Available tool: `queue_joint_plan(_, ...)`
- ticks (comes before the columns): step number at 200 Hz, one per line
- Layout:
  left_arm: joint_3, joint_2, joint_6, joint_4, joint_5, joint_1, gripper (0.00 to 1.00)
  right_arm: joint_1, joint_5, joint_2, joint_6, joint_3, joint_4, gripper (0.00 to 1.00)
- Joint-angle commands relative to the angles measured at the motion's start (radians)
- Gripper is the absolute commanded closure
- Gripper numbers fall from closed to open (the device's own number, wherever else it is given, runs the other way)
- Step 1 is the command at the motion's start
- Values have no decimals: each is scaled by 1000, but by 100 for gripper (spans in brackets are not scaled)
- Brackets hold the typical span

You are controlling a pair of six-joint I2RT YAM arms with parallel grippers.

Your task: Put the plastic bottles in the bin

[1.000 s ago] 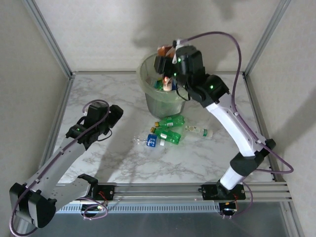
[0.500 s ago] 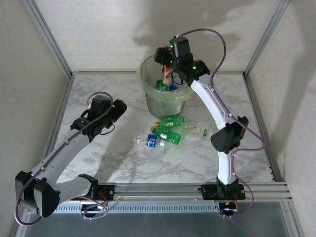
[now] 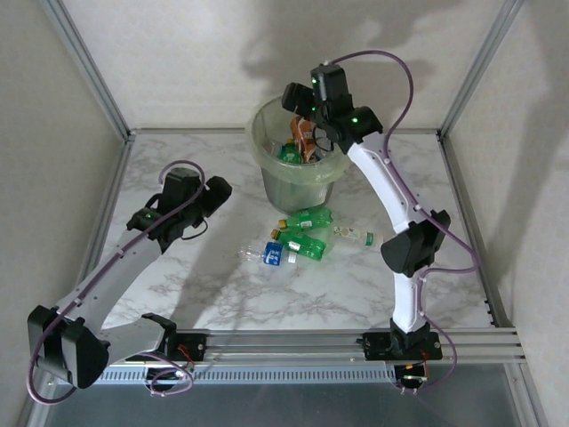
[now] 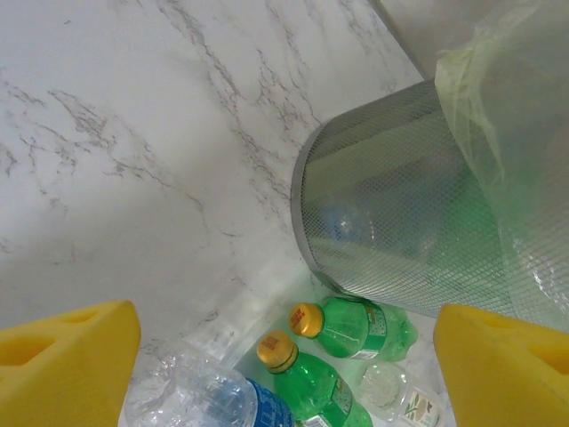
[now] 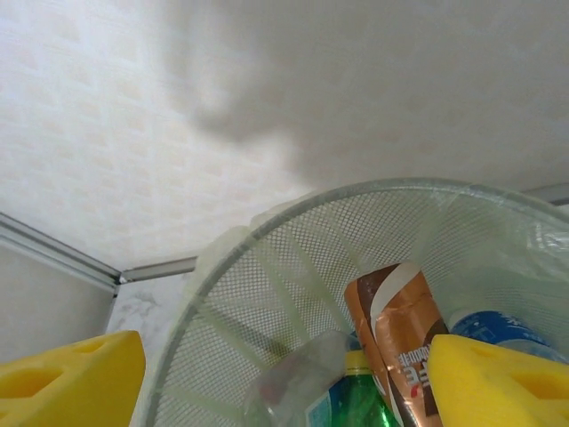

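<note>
Partway through, and the bin (image 3: 274, 189) is filling up nicely at the back of the table (image 3: 213, 294), its pale green liner (image 4: 511, 116) folded over the rim. Look down through the right wrist camera: a brown-labelled bottle (image 5: 397, 349) leans against the inner wall, with a green bottle (image 5: 357, 396) beside it, a crumpled clear bottle (image 5: 298, 378) in front and a blue-labelled one (image 5: 493, 325) tucked at the right, so a good share of the plastic bottles is home. The right gripper (image 3: 297, 98) hangs directly over the bin's mouth, its yellow pads (image 5: 71, 374) spread wide with nothing between them. On the left, the left gripper (image 3: 216, 190) hovers above the marble, jaws just as wide and empty, pointing at the leftovers. And there are leftovers: just in front of the bin lie two green bottles with orange caps (image 4: 356, 326), a clear bottle with a blue label (image 4: 218, 400) and a small clear bottle (image 4: 391, 391), four by my count. My read: those four need picking up, and the left arm looks best placed for the nearest one.
</note>
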Motion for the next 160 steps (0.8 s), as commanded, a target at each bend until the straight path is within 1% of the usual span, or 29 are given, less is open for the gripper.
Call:
queue_joint_plan(1,-50,-44,-49,1,3,-36,15,50,8,-156,-74,-69,-11,16)
queue_joint_plan(33,-73,-48,-106,-15,-55,-109,15,120,59,-353,-133,-299,-6,16)
queue_joint_plan(35,-72,-47,-109,-16,-56,-113,15,143,62,-365,-134,-319,-2,16)
queue_joint_plan(41,-70,-45,-115,-17,-60,-123,15,166,66,-401,-134,-368,6,16)
queue_joint_plan(77,-60,-39,-143,-15,-118,-184,14,262,54,-581,-114,-596,34,14)
queue_joint_plan(91,-47,-22,-153,-9,-134,-183,14,279,54,-630,-90,-650,21,14)
queue_joint_plan(112,3,44,-117,7,-103,-190,15,304,93,-712,-60,-735,9,13)
queue_joint_plan(133,54,92,-58,-15,-113,-233,16,305,109,-803,-30,-823,12,11)
queue_joint_plan(160,51,98,-22,-7,-118,-275,16,304,121,-866,-21,-877,-17,9)
